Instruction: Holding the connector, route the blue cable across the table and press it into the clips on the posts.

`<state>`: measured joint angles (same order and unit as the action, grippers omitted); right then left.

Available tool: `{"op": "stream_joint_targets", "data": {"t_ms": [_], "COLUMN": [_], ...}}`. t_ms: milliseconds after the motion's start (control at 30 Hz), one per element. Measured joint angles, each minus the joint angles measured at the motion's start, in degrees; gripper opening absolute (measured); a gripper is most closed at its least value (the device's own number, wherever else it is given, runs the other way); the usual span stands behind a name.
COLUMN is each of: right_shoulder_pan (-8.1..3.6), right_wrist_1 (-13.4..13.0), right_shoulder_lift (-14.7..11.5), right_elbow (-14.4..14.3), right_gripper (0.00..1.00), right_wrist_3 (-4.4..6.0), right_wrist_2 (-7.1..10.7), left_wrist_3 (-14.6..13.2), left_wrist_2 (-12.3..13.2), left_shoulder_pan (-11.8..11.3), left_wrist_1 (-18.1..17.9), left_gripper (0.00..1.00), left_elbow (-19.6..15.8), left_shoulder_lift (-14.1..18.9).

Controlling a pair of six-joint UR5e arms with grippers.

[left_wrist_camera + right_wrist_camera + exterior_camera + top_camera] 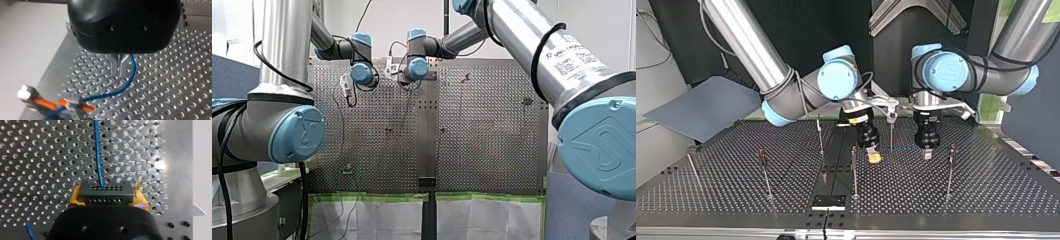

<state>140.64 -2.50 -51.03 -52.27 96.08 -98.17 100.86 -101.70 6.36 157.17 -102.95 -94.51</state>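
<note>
my right gripper (106, 196) is clenched on the black connector (105, 191), with a yellow pad on either side. the blue cable (97, 152) leaves the connector's face and runs straight away over the perforated table (37, 157). my left gripper (119, 67) has its metal fingers drawn together and the cable passes just beside them; i cannot tell whether it is pinched there. from the fingers the cable curves down to a clip with orange levers (53, 105), too blurred to say if the cable is seated. in the top view both grippers sit low at the centre of the frame, among the thin posts (854, 170), with the cable a faint line between them. the main risk, as i judge it, is tension: if the arms draw apart too fast, the wire could pull out of the connector or pop from the clip. slack is the opposite hazard, since a loose loop may snag a post or miss a clip's mouth. the posts look slender, so a sideways press could bend one rather than seat the cable, and the grippers stand near enough to strike each other.
</note>
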Motion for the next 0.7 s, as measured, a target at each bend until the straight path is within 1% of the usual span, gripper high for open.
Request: {"op": "stream_joint_targets", "data": {"t_ms": [133, 267, 400, 533, 700], "right_shoulder_pan": [0.01, -0.04, 0.09, 0.18, 0.2], "right_wrist_1": [0.0, 0.0, 0.1, 0.9, 1.4], "right_shoulder_lift": [0.0, 0.0, 0.0, 0.0, 0.0], "right_elbow": [-1.1, -1.9, -2.4, -2.6, -3.6], "right_gripper": [0.0, 0.0, 0.0, 0.0, 0.0], "right_wrist_3": [0.0, 0.02, 0.13, 0.14, 0.04], "right_wrist_2": [-0.07, -0.12, -0.03, -0.02, -0.08], "left_wrist_3": [0.8, 0.6, 0.5, 0.6, 0.5], "left_wrist_2": [-0.1, -0.1, 0.1, 0.5, 0.3], "left_shoulder_pan": [0.0, 0.0, 0.1, 0.2, 0.6], "left_wrist_1": [-1.8, -3.1, -4.1, -5.8, -8.0], "left_gripper": [0.0, 0.0, 0.0, 0.0, 0.0], "left_elbow": [-2.1, -4.5, -6.6, -8.7, -11.7], "left_shoulder_lift": [2.0, 3.5, 3.8, 3.7, 2.6]}}
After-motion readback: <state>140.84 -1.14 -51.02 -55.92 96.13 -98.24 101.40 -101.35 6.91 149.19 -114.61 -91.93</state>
